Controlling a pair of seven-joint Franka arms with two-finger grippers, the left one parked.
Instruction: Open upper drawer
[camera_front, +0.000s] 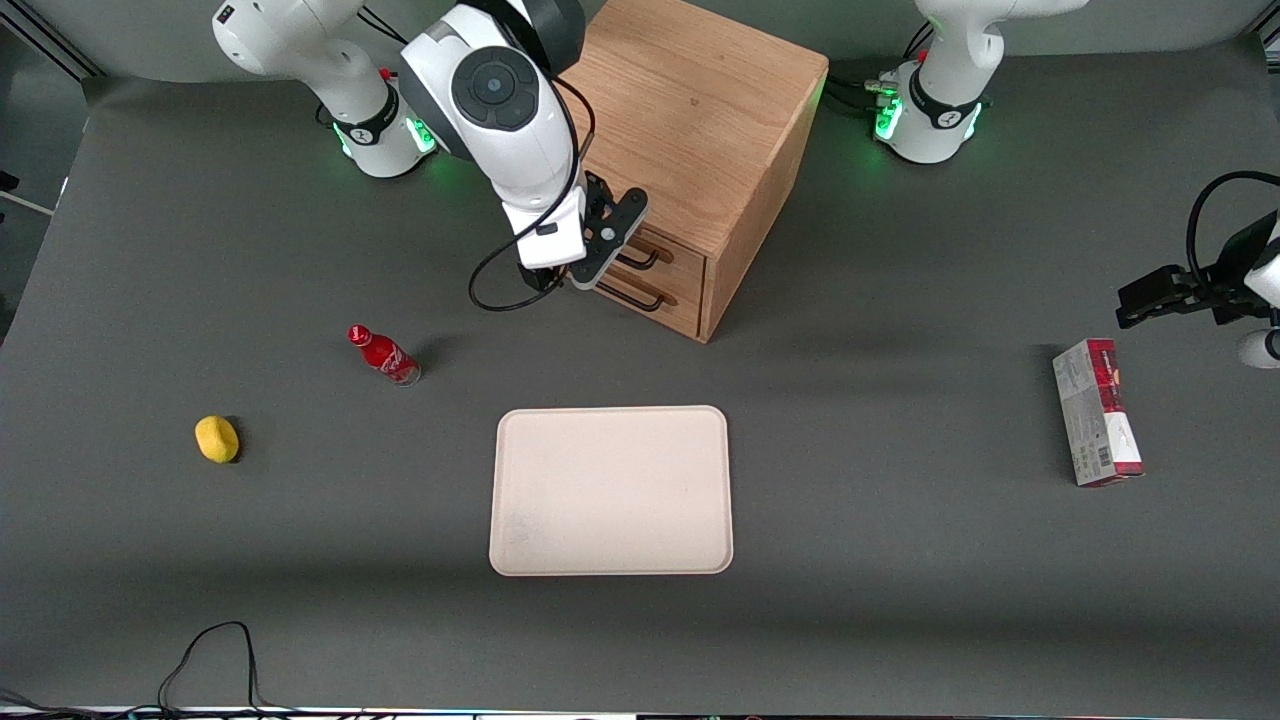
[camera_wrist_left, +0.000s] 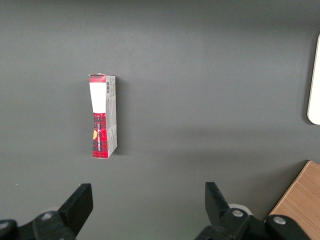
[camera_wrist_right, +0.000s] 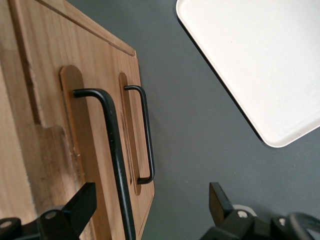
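1. Table (camera_front: 900, 620): big dark grey mat, holds everything.
2. Cabinet (camera_front: 700, 110): boxy oak, farthest thing from the front cam, about mid table. Two drawers on its front face, both look shut & flush, so what's inside is hidden.
3. Tray (camera_front: 610, 490): pale flat tray, nearer the front cam than the cabinet. Nothing in it.
4. Upper drawer (camera_front: 680, 262): topmost one, just under the cabinet top. Its black bar handle (camera_wrist_right: 116, 155) runs long-ways across the drawer front, level w/ the table.
5. Lower drawer (camera_front: 672, 305): right below, same kind of handle (camera_wrist_right: 146, 135). Not the one we want.
6. Gripper (camera_front: 585, 265): right arm's, sits right at the cabinet front, up above the upper handle's height. Wrist view shows the fingers (camera_wrist_right: 82, 205) spread wide, holding nothing, w/ the upper bar seen below through the gap between them. No finger touches the bar yet.
7. Key bit: bar lies below the gap, drawer front is below and ahead of the gripper. My guess: next is go down & squeeze on the bar, then pull straight out from the cabinet front. The lower handle is close by, so a slip down could grab the wrong one.
8. Box (camera_front: 1097, 412): red & grey carton lying flat, toward the parked arm's end.
9. Bottle (camera_front: 385, 355): small red one, tipped on its side, toward the working arm's end.
10. Lemon (camera_front: 216, 439): little yellow lump, nearer the front cam than the bottle.
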